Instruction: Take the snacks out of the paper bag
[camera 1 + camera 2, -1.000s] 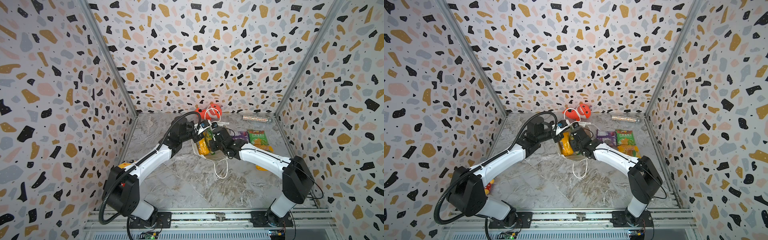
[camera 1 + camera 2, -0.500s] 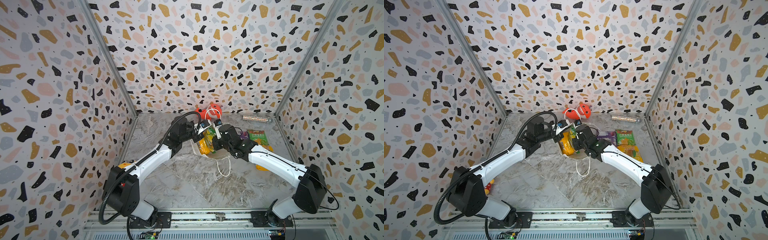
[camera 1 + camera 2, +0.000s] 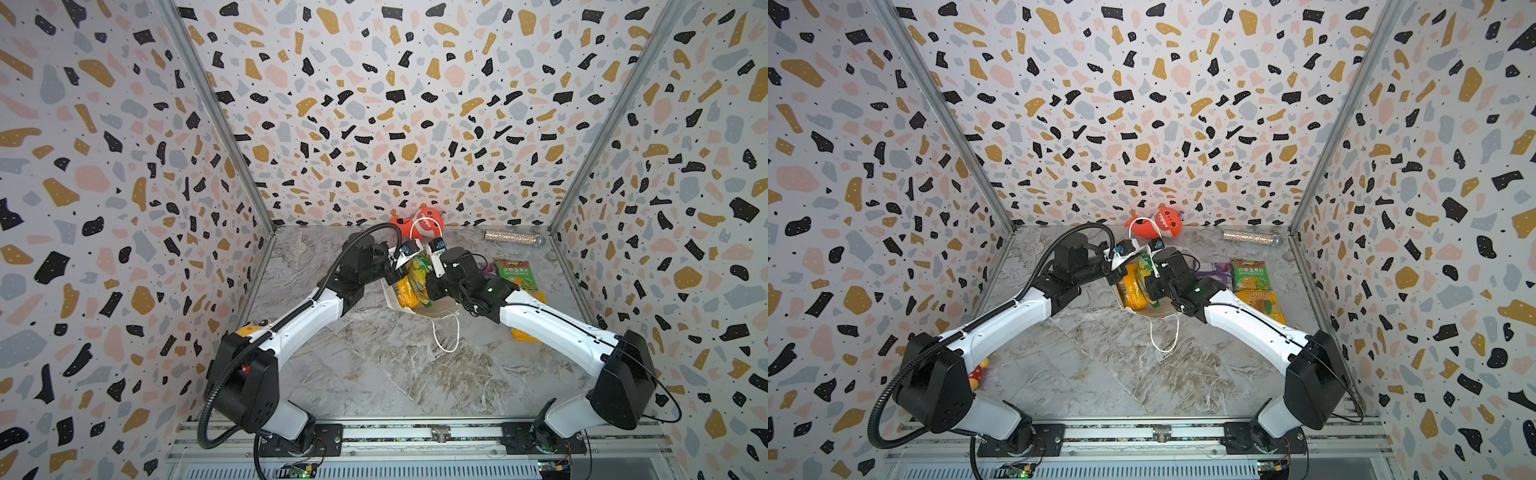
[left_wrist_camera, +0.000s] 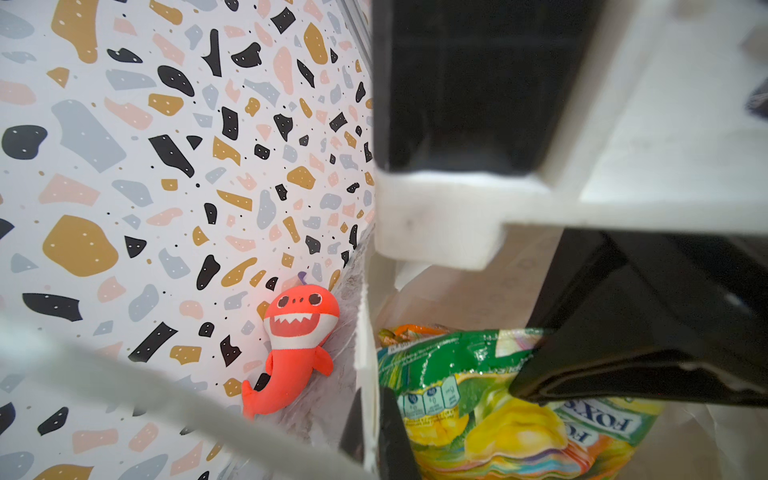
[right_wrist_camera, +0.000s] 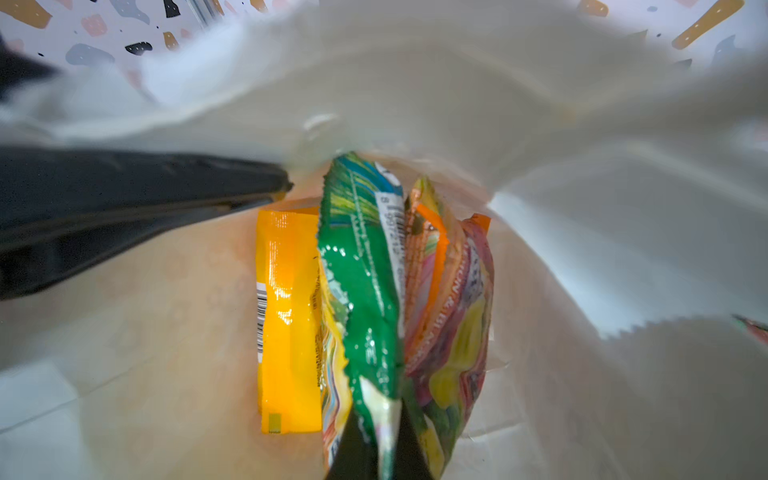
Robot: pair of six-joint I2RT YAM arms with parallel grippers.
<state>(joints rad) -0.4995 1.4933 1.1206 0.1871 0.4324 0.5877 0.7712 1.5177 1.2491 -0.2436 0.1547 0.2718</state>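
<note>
Two claws are noted at the mouth of the paper bag (image 3: 385, 293) (image 3: 1160, 314).

Right gripper (image 5: 380, 428): the jaws are drawn narrow and pinched on the crimped edge of the FOX'S packet (image 5: 365, 291) (image 4: 478, 399) (image 3: 417, 268) (image 3: 1145, 266). The packet is held on edge inside the bag, green back with barcode turned to the wrist camera.

Left gripper (image 4: 371, 415): it is closed tight on the bag's white rim, at the side nearer the shark plush (image 4: 295, 332) (image 3: 428, 220) (image 3: 1167, 220).

Inside the bag, an orange-yellow packet (image 5: 286, 324) (image 3: 405, 291) (image 3: 1131, 291) is seen pressed against one face of the FOX'S packet. An orange-edged packet (image 5: 449, 311) is pressed against the other. Pale paper walls are seen all round them.

One cord handle (image 3: 446, 336) (image 3: 1165, 336) is draped on the marble floor (image 3: 374, 374) in front of the bag. The second loop is raised toward the plush. Whether the bag stands upright or leans cannot be told.

Outside the bag, on the right arm's side, three packets are laid flat. A purple packet (image 3: 486, 270) (image 3: 1217, 272) lies just beside the bag, and a green packet (image 3: 515, 274) (image 3: 1250, 274) next to it. A second orange-yellow packet (image 3: 1262, 305) (image 3: 524, 334) lies in front of the green one, partly covered by the right arm.

The plush is set against the back wall. A silver tube (image 3: 511, 238) (image 3: 1250, 237) lies in the far right corner, well apart from the bag.
</note>
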